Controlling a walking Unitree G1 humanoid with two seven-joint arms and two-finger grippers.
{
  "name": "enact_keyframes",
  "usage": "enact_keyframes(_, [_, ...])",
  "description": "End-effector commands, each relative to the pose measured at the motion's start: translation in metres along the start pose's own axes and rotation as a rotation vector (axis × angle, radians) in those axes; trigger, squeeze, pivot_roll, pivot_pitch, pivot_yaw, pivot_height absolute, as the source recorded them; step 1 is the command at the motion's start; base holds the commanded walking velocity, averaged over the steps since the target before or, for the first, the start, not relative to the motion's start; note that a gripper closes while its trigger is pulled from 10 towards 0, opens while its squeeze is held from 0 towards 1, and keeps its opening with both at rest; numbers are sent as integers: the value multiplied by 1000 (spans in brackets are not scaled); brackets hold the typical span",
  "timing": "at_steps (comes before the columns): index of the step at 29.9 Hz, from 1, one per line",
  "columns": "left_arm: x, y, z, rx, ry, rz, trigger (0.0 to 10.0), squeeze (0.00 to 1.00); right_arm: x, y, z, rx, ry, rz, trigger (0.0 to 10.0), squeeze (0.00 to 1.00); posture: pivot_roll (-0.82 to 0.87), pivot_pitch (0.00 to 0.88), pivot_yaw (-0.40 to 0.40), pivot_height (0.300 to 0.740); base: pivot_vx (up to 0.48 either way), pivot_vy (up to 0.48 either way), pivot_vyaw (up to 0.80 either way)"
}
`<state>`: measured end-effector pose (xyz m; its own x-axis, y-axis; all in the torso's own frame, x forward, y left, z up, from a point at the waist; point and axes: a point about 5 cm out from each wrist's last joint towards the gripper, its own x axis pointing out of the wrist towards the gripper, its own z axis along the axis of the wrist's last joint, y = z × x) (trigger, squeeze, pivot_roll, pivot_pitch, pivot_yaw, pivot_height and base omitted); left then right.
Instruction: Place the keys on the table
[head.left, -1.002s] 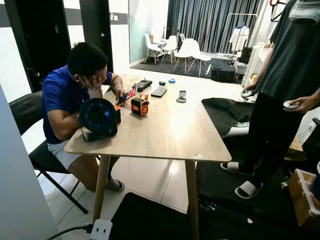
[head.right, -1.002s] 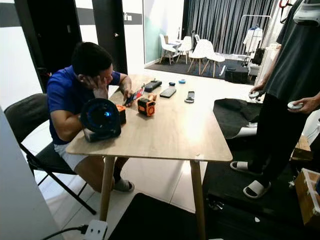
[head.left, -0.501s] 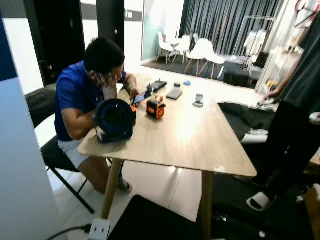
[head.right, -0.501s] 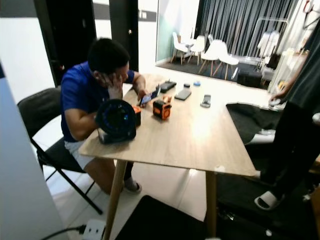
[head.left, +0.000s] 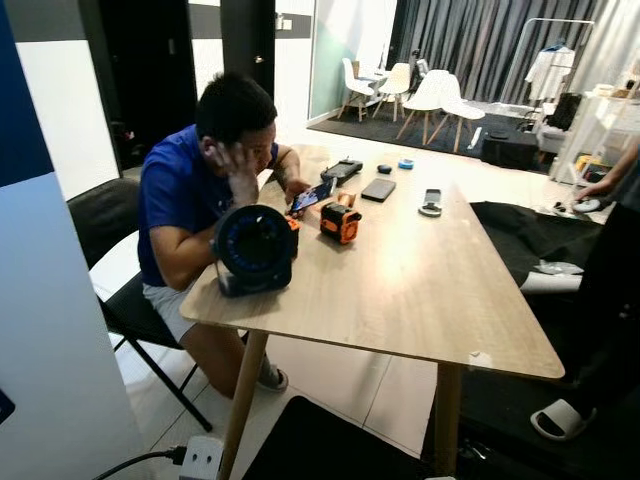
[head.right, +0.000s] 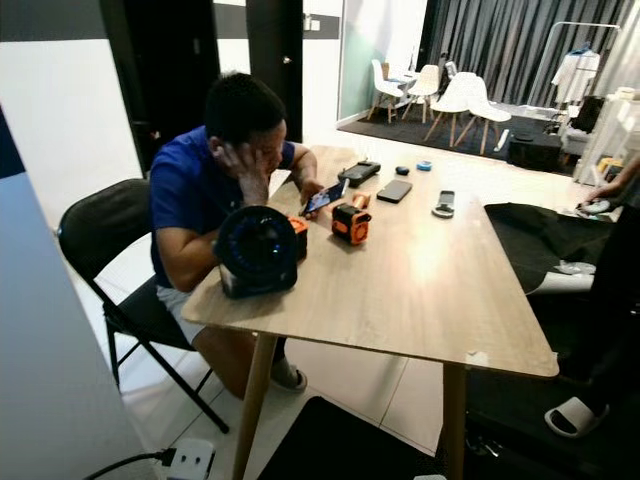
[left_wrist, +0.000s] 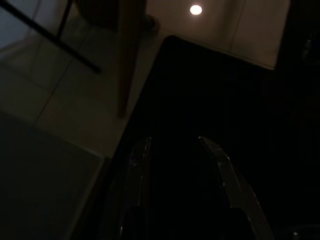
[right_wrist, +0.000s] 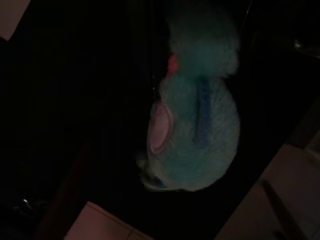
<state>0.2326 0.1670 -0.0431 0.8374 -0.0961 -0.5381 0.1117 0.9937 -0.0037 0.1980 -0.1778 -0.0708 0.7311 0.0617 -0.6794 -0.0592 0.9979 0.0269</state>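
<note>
The light wooden table stands ahead of me, its near edge bare. In the dark right wrist view a teal plush keychain hangs close to the camera above a black mat, with a small shiny bit at its lower edge; my right gripper holds it, and its fingers are hidden. In the left wrist view my left gripper hangs open and empty over the black mat, near a table leg.
A person in a blue shirt sits on a black folding chair at the table's left side, holding a phone. On the table are a round black fan, an orange device and phones. Another person stands at the right. A power strip is fixed to my body.
The whole picture has shifted: the camera has turned, so the table sits further right and the standing person is mostly cut off. Nothing on the table has moved.
</note>
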Motion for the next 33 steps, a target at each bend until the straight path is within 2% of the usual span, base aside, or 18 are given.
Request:
enact_keyframes(1, [-1, -1, -2, 0, 3, -4, 10000, 0, -2, -3, -5, 10, 20, -13, 10000, 0, 67, 29, -23, 740, 0, 0, 0])
enact_keyframes(33, [-1, -1, -2, 18, 4, -13, 10000, 0, -2, -1, -5, 15, 16, -3, 10000, 0, 66, 22, -17, 740, 0, 0, 0])
